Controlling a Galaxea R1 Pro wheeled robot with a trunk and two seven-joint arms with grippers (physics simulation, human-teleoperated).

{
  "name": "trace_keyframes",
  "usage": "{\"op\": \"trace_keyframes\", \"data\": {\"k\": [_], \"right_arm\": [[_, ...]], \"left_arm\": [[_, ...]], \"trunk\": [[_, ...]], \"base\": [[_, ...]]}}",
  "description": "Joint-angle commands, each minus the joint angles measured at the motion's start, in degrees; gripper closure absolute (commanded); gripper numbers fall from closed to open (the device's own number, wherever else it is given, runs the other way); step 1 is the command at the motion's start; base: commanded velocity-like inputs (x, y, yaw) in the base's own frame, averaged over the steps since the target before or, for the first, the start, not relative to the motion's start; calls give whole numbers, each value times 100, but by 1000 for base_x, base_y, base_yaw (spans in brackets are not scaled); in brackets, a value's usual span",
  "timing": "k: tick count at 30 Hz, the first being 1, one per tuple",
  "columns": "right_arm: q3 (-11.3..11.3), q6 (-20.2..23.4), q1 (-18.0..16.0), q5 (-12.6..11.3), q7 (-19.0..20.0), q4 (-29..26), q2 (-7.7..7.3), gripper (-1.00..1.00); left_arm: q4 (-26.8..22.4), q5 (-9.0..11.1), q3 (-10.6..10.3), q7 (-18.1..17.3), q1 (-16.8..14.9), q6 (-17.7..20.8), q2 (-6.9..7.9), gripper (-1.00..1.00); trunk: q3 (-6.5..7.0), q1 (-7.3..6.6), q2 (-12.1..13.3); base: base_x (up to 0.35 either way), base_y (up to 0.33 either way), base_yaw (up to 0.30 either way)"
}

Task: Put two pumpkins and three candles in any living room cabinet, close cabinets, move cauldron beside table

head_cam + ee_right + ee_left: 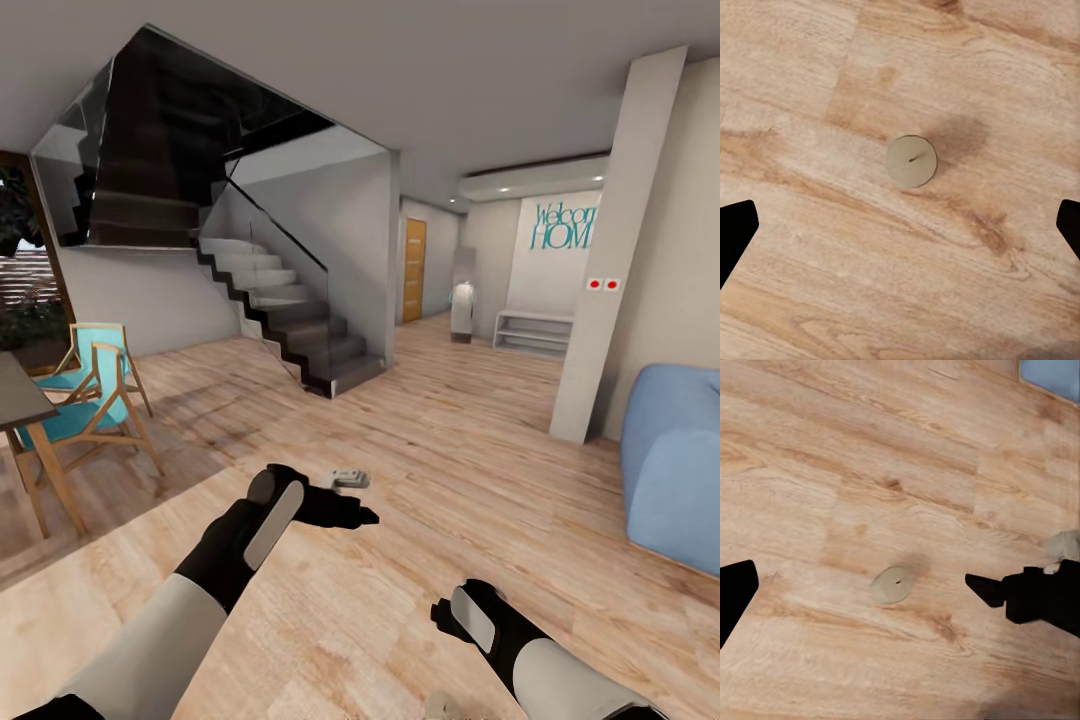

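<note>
Both claws hang over bare wooden floor, and neither touches or holds anything. In the right wrist view the right claw has its two dark fingertips at opposite edges of the picture, spread wide, with a single candle standing upright on the floor between and beyond them, its small wick visible at the centre of its round tan top and a soft shadow beside it. In the left wrist view the left claw is spread wide too, one fingertip at one edge; the same candle sits on the boards in the gap, seen at a slant, with the right arm's dark claw just beyond it. A corner of the blue sofa shows at the picture's edge. From the head camera the left arm reaches forward over the floor, the right arm is lower and nearer, and a sliver of the candle shows at the bottom edge. The sofa stands to the right, a dining table and turquoise chairs to the left, a staircase ahead.
</note>
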Motion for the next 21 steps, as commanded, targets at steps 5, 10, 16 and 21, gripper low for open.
{"op": "trace_keyframes", "data": {"k": [5,10,16,21], "right_arm": [[48,22,-4,-49,-43,-10,-4,-100],[51,22,-4,-49,-43,-9,-4,-100],[56,22,-4,-49,-43,-3,2,-100],[65,22,-4,-49,-43,-2,4,-100]], "left_arm": [[-281,-12,7,-497,-2,20,99,-100],[-475,-5,18,-1776,-1,20,460,-100],[-523,-1,37,-2893,-1,20,765,-100],[-527,1,46,-3143,-1,20,815,-100]], "trunk": [[-97,110,-205],[-187,220,-406],[-294,352,-646],[-384,461,-847]], "base": [[0,0,0],[0,0,0],[0,0,0],[0,0,0]]}}
